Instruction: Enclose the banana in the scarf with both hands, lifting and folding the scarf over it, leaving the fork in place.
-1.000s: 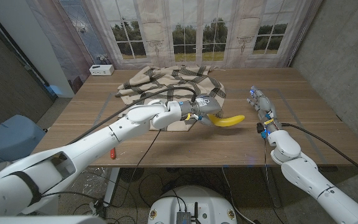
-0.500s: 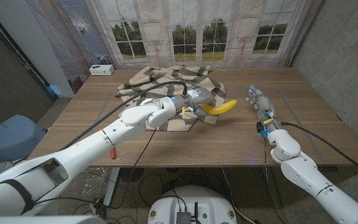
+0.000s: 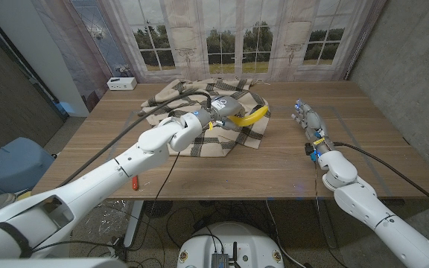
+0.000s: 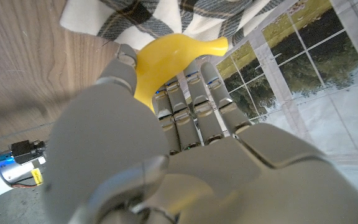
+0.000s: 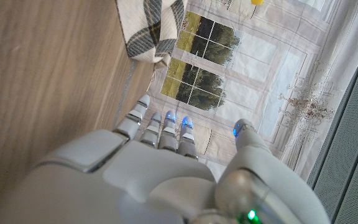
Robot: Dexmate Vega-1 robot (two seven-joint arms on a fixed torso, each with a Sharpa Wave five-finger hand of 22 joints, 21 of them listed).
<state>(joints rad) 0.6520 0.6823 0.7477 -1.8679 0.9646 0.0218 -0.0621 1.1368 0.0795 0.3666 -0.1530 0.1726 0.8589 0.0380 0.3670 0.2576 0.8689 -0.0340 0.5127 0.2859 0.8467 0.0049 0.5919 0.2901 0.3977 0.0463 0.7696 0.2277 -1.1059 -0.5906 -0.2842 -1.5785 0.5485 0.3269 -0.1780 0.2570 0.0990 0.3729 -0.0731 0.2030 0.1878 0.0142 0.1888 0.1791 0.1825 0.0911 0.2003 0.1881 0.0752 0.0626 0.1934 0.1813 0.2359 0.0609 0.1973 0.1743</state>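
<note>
Carrying banana (image 3: 248, 116) farther over scarf (image 3: 199, 112), left hand (image 3: 222, 112) gripping

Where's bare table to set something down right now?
Bare wood along the near table edge, and between the scarf and the right hand. Crowded at the scarf: the left hand holds the banana over it.
</note>
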